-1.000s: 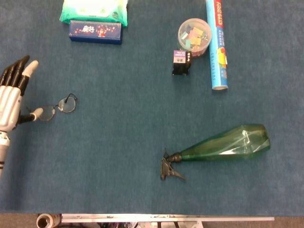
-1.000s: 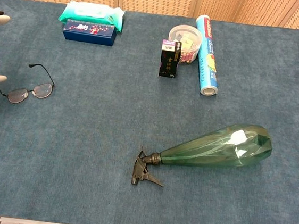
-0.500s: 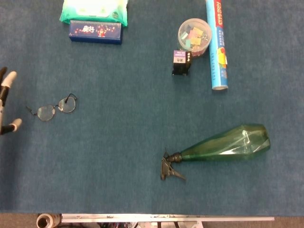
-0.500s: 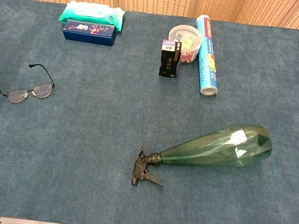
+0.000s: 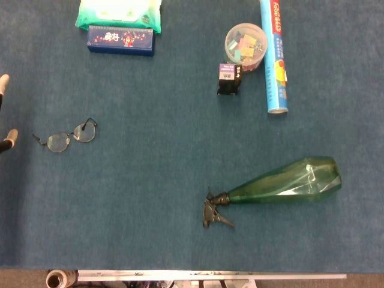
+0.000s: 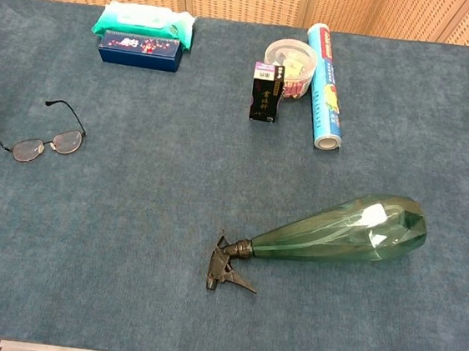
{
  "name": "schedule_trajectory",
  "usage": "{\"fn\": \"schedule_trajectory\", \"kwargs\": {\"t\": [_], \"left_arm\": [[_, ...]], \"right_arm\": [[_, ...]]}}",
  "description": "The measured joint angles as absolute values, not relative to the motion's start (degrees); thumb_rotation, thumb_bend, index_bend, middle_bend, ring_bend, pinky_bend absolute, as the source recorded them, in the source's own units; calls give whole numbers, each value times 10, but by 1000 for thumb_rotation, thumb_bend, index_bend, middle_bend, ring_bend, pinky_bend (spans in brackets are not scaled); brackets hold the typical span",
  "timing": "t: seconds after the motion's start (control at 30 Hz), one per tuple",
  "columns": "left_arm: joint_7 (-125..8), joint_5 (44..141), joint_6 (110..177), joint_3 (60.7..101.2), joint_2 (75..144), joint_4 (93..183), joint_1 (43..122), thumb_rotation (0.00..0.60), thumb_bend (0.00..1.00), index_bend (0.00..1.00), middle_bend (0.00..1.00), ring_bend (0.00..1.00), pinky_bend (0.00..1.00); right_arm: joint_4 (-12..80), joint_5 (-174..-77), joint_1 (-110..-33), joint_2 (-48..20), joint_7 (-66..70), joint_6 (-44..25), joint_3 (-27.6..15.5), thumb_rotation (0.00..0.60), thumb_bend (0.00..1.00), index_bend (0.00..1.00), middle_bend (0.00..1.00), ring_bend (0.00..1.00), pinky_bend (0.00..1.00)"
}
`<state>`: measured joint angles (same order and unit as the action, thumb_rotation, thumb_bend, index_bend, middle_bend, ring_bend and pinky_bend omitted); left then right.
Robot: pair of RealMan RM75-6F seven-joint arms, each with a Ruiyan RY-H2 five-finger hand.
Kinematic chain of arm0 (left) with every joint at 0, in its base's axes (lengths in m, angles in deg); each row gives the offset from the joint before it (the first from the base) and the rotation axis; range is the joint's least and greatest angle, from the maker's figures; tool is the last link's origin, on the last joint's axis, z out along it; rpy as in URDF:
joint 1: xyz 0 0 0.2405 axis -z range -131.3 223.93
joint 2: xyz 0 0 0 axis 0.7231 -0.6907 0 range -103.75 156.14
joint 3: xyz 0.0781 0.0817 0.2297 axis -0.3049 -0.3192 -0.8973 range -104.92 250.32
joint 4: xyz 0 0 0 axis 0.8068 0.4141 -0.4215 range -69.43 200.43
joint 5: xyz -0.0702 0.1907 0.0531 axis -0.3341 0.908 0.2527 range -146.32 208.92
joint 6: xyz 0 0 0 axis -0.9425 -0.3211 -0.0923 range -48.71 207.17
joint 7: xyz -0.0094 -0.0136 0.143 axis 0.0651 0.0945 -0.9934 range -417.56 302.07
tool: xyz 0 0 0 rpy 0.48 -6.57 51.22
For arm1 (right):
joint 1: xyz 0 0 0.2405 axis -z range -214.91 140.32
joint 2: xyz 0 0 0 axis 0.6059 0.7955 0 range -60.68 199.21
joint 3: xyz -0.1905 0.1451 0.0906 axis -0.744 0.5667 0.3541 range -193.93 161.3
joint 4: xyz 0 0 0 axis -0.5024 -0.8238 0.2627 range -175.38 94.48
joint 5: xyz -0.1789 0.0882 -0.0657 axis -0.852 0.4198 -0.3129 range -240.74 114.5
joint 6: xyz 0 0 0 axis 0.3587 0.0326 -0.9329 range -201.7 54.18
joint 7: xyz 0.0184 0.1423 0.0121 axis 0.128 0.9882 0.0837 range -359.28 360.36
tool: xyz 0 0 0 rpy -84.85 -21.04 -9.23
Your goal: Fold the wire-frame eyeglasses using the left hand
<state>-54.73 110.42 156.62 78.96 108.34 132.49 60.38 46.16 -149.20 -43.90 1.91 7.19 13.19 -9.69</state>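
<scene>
Your thin wire-frame eyeglasses [image 5: 67,137] lie flat on the blue carpeted tabletop [image 5: 150,180], far left side, about mid-depth. In the chest view both temples look swung out, away from the lenses, so I judge them not folded yet. Long axis of the lens bar runs roughly left-right w/ a slight tilt, the right lens a bit further back.

Left hand [image 5: 6,114] shows only as two fingertips at the very left edge of the head view, one above the other, spread apart w/ nothing between them; it holds nothing. Glasses sit just to its right, near but not touching, so the reach is a short sideways move toward table centre. Right hand isn't in either view; the left one is the nearer one anyway.

Further out:
- Dark blue rectangular box [image 5: 120,40] at back left, w/ red & white print too small to read, and a green-and-white soft pack [image 5: 118,12] behind it.
- Small black box w/ purple label [image 5: 229,78], text unreadable.
- Clear round tub of coloured clips [image 5: 246,43].
- Blue tube of wrap [image 5: 275,57] reading "FOOD WRAP".
- Green plastic spray bottle [image 5: 282,183] lying on its side at front right, well apart from the glasses.
</scene>
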Motion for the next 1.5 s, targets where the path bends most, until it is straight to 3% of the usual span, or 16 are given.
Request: {"fn": "schedule_trajectory", "kwargs": {"t": [0.67,1.5], "left_arm": [[-584,1117,1546,799,1121,1368,642,600,261,0,0,0,76],[-525,1119,1483,786,1210,1259,682,600,262,0,0,0,76]], "right_arm": [[459,-1490,-437,19,83,137,-93,600,15,52,231,214,510],[457,-1488,-433,20,88,138,-94,600,15,52,231,215,510]]}}
